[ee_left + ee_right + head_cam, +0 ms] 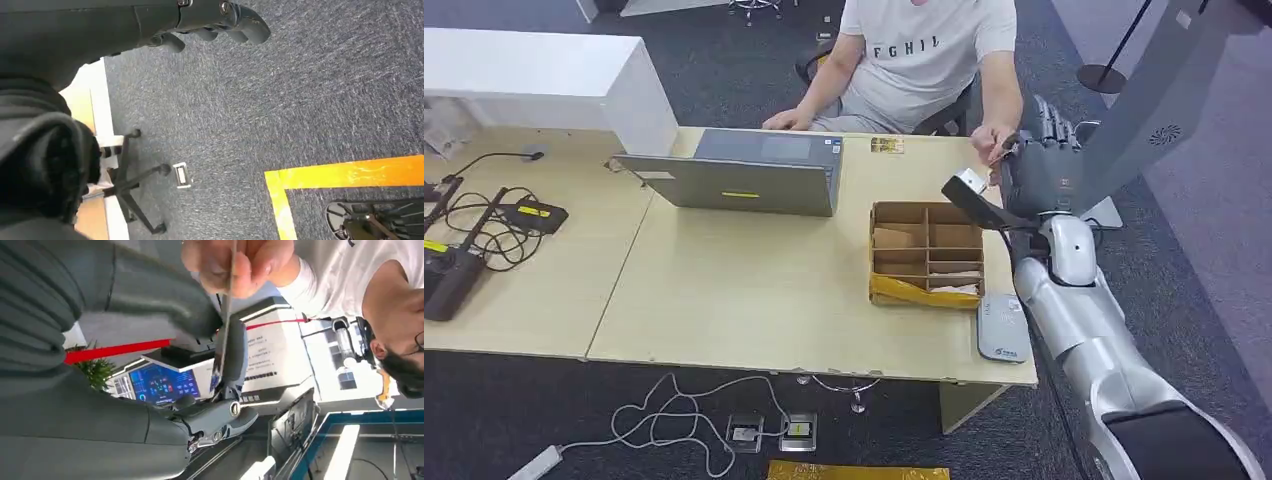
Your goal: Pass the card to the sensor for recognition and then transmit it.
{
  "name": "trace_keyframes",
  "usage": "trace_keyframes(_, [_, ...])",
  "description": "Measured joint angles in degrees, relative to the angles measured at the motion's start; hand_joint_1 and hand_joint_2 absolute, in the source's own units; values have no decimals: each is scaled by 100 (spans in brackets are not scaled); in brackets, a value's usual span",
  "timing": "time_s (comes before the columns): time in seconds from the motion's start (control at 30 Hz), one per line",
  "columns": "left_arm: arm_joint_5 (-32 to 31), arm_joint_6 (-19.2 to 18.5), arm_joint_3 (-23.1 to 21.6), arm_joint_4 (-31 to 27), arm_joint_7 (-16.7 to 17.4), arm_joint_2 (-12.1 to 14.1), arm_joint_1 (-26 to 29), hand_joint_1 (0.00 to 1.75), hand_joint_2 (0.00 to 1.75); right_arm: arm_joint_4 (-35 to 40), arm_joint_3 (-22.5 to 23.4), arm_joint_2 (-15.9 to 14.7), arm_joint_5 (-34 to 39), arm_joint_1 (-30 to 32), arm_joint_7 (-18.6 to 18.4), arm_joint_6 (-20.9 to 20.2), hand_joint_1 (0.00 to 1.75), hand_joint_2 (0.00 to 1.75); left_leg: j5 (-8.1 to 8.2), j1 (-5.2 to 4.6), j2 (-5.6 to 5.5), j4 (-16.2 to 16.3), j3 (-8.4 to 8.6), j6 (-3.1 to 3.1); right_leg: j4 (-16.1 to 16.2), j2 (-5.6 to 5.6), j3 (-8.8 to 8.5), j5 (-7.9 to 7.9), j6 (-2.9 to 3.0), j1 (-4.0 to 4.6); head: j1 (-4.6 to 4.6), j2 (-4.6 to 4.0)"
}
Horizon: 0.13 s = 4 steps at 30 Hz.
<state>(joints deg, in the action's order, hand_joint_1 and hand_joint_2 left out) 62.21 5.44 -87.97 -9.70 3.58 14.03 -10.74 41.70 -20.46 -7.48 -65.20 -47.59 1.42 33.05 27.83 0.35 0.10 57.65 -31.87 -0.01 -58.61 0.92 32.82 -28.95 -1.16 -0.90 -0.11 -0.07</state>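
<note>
**Card at the handover point**

Head view: the right hand (pixel 1036 160) is raised past the table's (pixel 754 290) far right corner, meeting the person's hand (pixel 992 140); the sensor (pixel 1004 328) lies beside the divided box (pixel 927 253).

Left wrist view: the left hand (pixel 210 22) hangs over carpet, fingers open, holding nothing.

Right wrist view: the card (pixel 226 325), edge-on, sits pinched in the person's fingers (pixel 240 265) and between the robot's thumb and a dark finger.

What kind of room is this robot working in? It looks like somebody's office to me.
Probably an office or demo workspace: a wooden desk with an open laptop, a person seated behind it, grey carpet with wheeled chair bases, and cables trailing to floor sockets.
</note>
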Motion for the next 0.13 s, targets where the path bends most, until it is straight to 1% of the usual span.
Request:
trace_keyframes(0.07, [0,0,0,0,0,0,0,0,0,-7,9,-11,-33,12,7,147,0,175,0,0,0,0,0,0,0,0,0,0,0,0,0,0])
trace_keyframes(0.13, [2,0,0,0,0,-2,1,0,0,-20,15,-15,-96,28,4,197,0,175,0,0,0,0,1,0,0,-3,0,0,0,0,0,0])
